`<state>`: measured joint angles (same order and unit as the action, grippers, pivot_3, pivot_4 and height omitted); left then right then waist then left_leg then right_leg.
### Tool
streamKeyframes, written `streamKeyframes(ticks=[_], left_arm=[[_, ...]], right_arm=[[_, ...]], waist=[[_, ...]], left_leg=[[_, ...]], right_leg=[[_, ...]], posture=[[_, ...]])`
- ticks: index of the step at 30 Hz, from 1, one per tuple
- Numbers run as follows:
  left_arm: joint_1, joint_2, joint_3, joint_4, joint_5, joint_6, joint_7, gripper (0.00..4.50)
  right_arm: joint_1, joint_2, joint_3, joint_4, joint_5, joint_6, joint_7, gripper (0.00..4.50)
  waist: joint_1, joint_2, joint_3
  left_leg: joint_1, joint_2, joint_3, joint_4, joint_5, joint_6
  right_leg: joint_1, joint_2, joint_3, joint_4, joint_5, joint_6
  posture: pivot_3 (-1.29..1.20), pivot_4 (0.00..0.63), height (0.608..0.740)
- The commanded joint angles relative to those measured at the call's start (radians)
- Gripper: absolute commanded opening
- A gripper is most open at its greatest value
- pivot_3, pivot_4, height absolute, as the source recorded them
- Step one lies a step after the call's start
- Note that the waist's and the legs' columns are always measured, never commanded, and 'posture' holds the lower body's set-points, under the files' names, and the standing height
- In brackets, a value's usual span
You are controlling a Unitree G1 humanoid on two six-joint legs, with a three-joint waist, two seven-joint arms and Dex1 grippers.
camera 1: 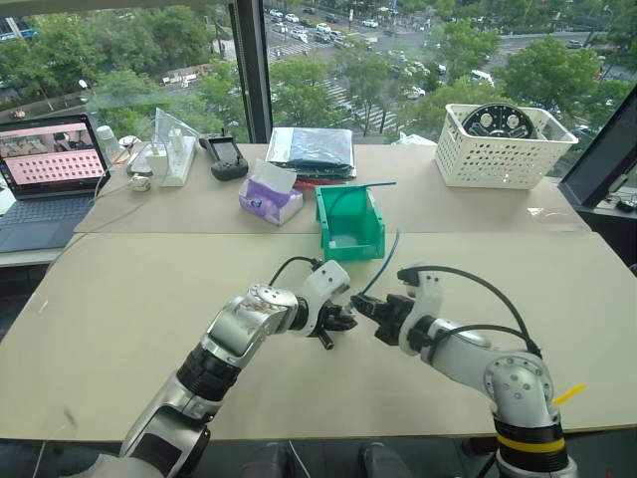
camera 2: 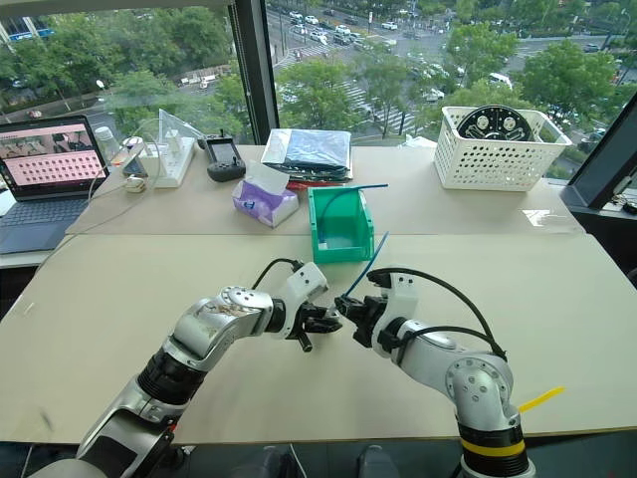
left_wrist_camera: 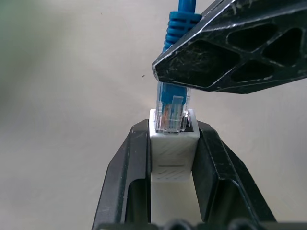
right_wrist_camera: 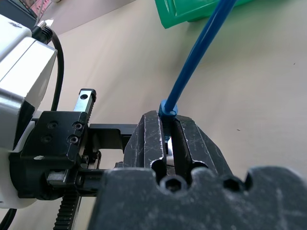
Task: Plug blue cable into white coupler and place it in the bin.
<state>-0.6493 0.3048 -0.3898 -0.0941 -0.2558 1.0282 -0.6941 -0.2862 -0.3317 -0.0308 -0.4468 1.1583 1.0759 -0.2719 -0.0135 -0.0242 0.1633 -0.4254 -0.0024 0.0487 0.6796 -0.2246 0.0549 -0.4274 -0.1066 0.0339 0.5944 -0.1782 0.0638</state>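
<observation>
Left gripper [left_wrist_camera: 172, 158] clamped on the white coupler [left_wrist_camera: 173, 152], right gripper [right_wrist_camera: 168, 132] pinched shut on the blue cable [right_wrist_camera: 199, 52] just behind its clear plug, plug at the mouth of the coupler's socket between both grippers, cable trailing away toward the bin [camera 1: 350, 224] beyond them.

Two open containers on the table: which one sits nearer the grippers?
The green bin, directly beyond the meeting grippers at mid-table. The white perforated basket sits farther back, toward the right by the window.

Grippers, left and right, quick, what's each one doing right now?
Left gripper: shut on the white coupler.
Right gripper: shut on the blue cable just behind its plug, which sits at the coupler's socket.
</observation>
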Motion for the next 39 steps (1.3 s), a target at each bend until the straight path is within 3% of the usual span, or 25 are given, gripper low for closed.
streamKeyframes(ticks=[1,10,17,23,35,39], left_arm=[[-0.023,-0.007,0.025,-0.052,-0.012,0.001,0.010,0.68],[-0.023,-0.003,0.032,-0.059,-0.025,0.013,0.024,0.68],[-0.045,-0.058,0.073,-0.049,-0.037,0.050,0.082,0.68],[-0.055,-0.101,0.081,-0.047,-0.045,0.074,0.122,0.68],[-0.046,-0.107,0.069,-0.049,-0.047,0.071,0.143,0.68],[-0.032,-0.099,0.053,-0.064,-0.044,0.072,0.146,0.68]], right_arm=[[0.011,-0.022,0.032,-0.037,-0.012,0.051,0.024,0.00],[0.015,-0.031,0.056,-0.047,-0.059,0.063,0.061,0.00],[0.023,-0.034,0.071,-0.057,-0.083,0.092,0.103,0.00],[0.042,-0.129,0.112,-0.030,-0.133,0.127,0.230,0.00],[0.027,-0.133,0.133,0.003,-0.102,0.193,0.343,0.00],[-0.011,-0.192,0.224,0.050,-0.168,0.197,0.451,0.00]], waist=[[0.000,0.000,0.000],[0.000,0.000,0.000],[0.002,0.000,0.000],[0.006,0.000,0.000],[0.005,0.000,0.000],[0.004,0.000,0.000]], left_leg=[[0.000,0.000,0.000,0.000,0.000,0.000],[0.000,0.000,0.000,0.000,0.000,0.000],[0.001,0.000,0.000,0.000,0.000,0.000],[0.001,-0.001,0.000,0.001,0.000,0.000],[0.002,-0.001,0.000,0.001,0.000,0.000],[0.003,-0.001,0.000,0.001,0.000,0.000]], right_leg=[[0.000,0.000,0.000,0.000,0.000,0.000],[0.000,0.000,0.000,0.000,0.000,0.000],[0.001,0.000,0.000,0.000,0.000,0.000],[0.002,0.000,0.000,0.000,0.000,0.000],[0.003,0.000,0.000,0.000,0.000,0.000],[0.004,0.000,0.000,0.000,0.000,0.000]], posture=[[0.00,0.150,0.740],[0.00,0.150,0.740],[0.00,0.150,0.740],[0.00,0.150,0.740],[0.00,0.150,0.740],[0.00,0.150,0.740]])
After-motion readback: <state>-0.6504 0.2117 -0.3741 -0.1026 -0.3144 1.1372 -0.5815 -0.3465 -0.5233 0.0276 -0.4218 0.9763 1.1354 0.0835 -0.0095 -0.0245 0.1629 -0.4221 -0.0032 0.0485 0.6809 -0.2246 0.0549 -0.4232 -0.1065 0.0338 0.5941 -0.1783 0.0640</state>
